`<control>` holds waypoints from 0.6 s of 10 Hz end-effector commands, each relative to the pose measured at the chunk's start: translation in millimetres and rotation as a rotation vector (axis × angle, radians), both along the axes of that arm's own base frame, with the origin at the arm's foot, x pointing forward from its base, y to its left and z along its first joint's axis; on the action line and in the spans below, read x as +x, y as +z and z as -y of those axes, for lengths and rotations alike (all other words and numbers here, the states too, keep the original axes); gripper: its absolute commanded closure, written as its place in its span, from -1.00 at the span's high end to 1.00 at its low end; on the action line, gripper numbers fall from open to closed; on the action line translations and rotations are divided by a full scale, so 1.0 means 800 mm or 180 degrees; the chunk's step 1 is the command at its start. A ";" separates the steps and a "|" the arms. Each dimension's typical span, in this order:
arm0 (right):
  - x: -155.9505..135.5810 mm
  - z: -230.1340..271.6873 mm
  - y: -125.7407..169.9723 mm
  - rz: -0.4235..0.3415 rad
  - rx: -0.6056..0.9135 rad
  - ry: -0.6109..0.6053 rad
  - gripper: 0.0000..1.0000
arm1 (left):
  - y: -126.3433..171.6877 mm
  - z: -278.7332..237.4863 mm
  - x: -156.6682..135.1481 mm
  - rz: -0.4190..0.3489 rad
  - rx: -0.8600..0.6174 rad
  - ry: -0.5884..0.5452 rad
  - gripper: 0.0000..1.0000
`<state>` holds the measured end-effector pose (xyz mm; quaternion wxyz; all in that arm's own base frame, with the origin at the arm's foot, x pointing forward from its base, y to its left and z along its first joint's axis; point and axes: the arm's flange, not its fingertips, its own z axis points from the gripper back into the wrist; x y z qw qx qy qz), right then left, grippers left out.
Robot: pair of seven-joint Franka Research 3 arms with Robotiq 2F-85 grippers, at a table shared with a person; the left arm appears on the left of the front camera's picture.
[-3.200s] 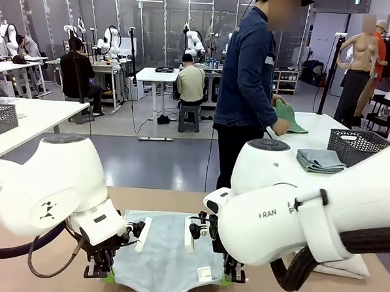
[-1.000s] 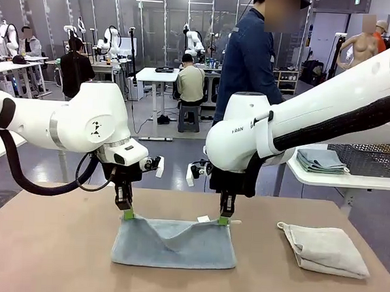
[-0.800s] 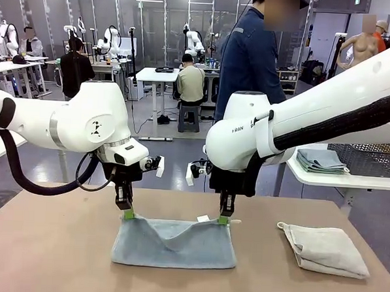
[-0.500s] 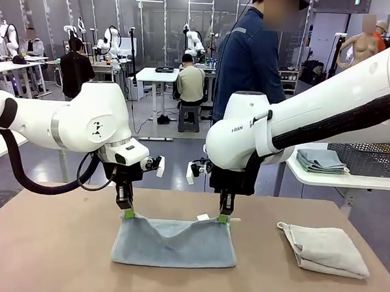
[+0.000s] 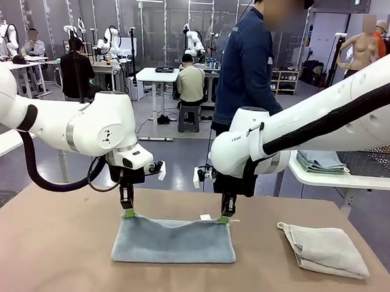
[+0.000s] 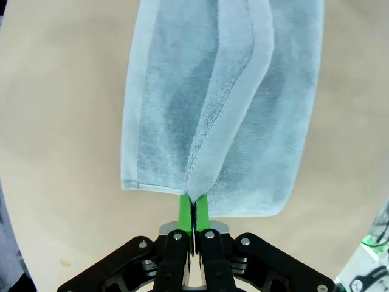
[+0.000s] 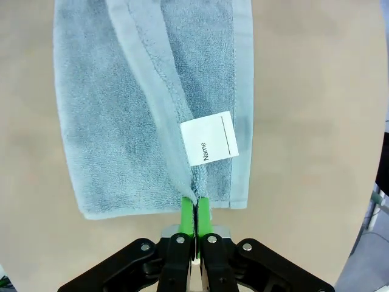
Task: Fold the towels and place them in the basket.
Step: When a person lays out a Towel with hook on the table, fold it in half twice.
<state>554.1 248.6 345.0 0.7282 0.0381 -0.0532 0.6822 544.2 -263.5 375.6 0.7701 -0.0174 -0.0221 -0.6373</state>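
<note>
On the table (image 5: pixel 45 256), the left end effector (image 5: pixel 129 212) and right end effector (image 5: pixel 224 219) pinch the far corners of the blue-grey towel (image 5: pixel 173 242) mid-fold; the next move probably calls for laying the edges flush.

Table (image 5: pixel 45 256) holds blue-grey towel (image 5: pixel 173 242) (and beige towel (image 5: pixel 327 251))

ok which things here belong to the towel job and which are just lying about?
Job: blue-grey towel, pinched at two corners by left gripper and right gripper; beige towel beside it; folded towels and basket on the side table.
Lying about: white desk, stool, seated people far behind.
</note>
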 end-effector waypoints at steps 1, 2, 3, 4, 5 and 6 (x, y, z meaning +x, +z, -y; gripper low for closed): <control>0.013 0.002 -0.003 0.0048 0.0091 0.0108 -0.94 | -0.004 0.009 0.013 0.0176 0.0067 0.0040 -0.94; 0.018 0.004 -0.009 0.0103 0.0060 0.0098 -0.94 | -0.008 0.008 0.018 0.0165 0.0021 0.0042 -0.94; 0.021 0.005 -0.011 0.0144 0.0041 0.0068 -0.94 | -0.013 0.008 0.024 0.0224 -0.0004 -0.0004 -0.94; 0.022 0.007 -0.012 0.0128 0.0014 0.0015 -0.94 | -0.019 0.008 0.029 0.0239 -0.0014 0.0011 -0.94; 0.023 0.008 -0.013 0.0099 0.0009 -0.0031 -0.94 | -0.022 0.006 0.033 0.0217 -0.0055 0.0071 -0.94; 0.025 0.008 -0.015 0.0042 -0.0002 -0.0063 -0.94 | -0.025 0.005 0.038 0.0210 -0.0091 0.0088 -0.94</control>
